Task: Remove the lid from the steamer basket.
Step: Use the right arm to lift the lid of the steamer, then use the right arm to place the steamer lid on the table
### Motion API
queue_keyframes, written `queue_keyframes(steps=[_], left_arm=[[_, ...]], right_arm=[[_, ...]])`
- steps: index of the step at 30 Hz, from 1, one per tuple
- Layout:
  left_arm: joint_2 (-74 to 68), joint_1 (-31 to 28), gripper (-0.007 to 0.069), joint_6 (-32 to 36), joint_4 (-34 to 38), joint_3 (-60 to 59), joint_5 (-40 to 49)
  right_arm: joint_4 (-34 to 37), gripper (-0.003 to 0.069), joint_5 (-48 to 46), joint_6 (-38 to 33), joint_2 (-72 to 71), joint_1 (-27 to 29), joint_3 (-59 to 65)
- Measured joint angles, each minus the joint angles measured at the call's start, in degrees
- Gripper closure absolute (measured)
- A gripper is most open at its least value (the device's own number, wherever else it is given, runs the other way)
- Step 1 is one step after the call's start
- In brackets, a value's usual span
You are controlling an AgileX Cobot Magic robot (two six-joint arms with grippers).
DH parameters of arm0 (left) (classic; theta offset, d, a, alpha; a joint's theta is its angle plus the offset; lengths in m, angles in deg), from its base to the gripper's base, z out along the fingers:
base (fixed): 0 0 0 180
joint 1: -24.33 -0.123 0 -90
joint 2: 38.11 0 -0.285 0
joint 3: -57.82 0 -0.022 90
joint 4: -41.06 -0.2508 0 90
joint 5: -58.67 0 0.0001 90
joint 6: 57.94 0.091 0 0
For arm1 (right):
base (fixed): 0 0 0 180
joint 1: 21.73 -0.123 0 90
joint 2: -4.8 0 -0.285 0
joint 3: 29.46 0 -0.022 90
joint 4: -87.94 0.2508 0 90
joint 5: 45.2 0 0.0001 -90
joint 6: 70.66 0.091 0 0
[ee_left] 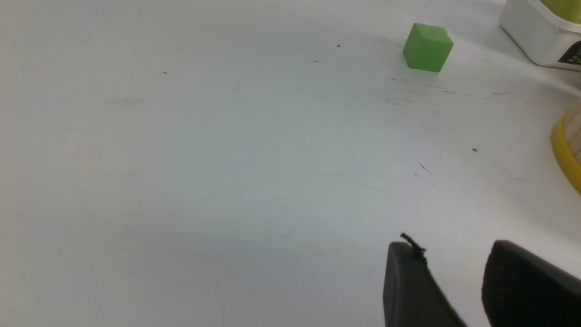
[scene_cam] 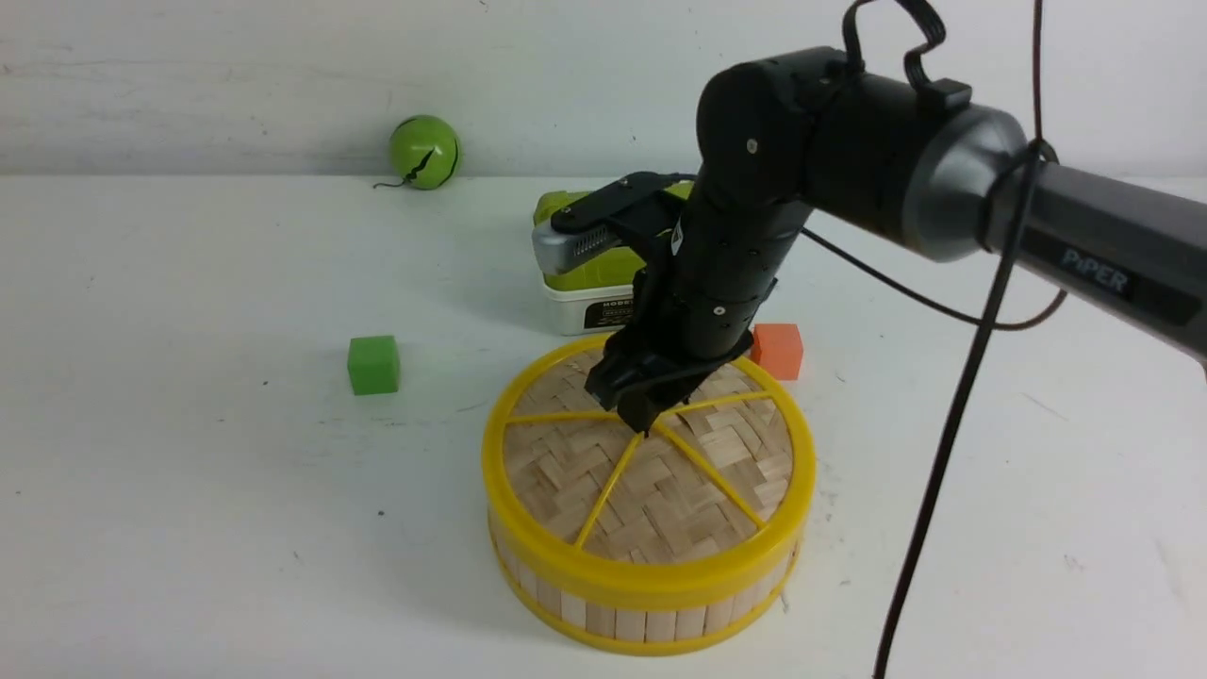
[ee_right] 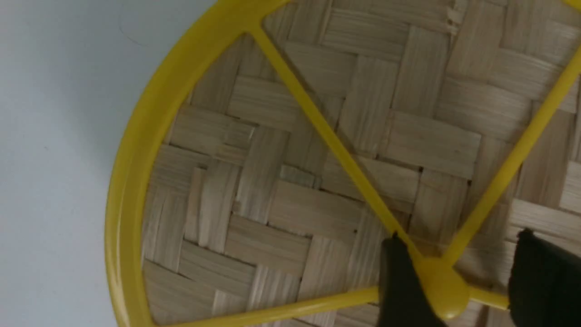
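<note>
The lid (scene_cam: 651, 481), woven pale bamboo with a yellow rim and spokes, lies flat on the steamer basket (scene_cam: 651, 622) at the table's middle front. My right gripper (scene_cam: 641, 415) points down onto the lid's centre. In the right wrist view this gripper (ee_right: 460, 236) is open, and the yellow centre knob (ee_right: 442, 286) sits between the fingers. One finger touches the knob; a gap shows beside the other. My left gripper (ee_left: 454, 247) is open over bare table, nothing in it, with the steamer's yellow rim (ee_left: 565, 154) at the edge of its view.
A green cube (scene_cam: 373, 364) sits left of the steamer and an orange cube (scene_cam: 778, 350) just behind it. A white box with a green top (scene_cam: 589, 283) stands behind the right gripper. A green ball (scene_cam: 424, 151) rests by the back wall. A black cable (scene_cam: 943, 471) hangs from the right arm.
</note>
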Motion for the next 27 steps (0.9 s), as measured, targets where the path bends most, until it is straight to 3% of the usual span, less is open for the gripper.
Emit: queue_keyframes(steps=[2,6,8,16,21,27], left_arm=[[0.0,0.0,0.0386,0.0,0.0,0.0,0.0],[0.0,0.0,0.0386,0.0,0.0,0.0,0.0],[0.0,0.0,0.0386,0.0,0.0,0.0,0.0],[0.0,0.0,0.0386,0.0,0.0,0.0,0.0],[0.0,0.0,0.0386,0.0,0.0,0.0,0.0],[0.0,0.0,0.0386,0.0,0.0,0.0,0.0]], right_arm=[[0.0,0.0354,0.06,0.02,-0.02,0.0,0.0],[0.38,0.0536,-0.58,0.02,-0.02,-0.11,-0.37],[0.27,0.0564,-1.58,0.02,0.06,-0.11,-0.99],[-0.68,0.0555,-7.51,0.02,-5.47,-0.11,-7.87],[-6.18,0.0555,-7.84,0.55,-14.29,0.72,-7.95],[-9.17,0.0555,-7.96,3.79,-25.31,9.87,6.47]])
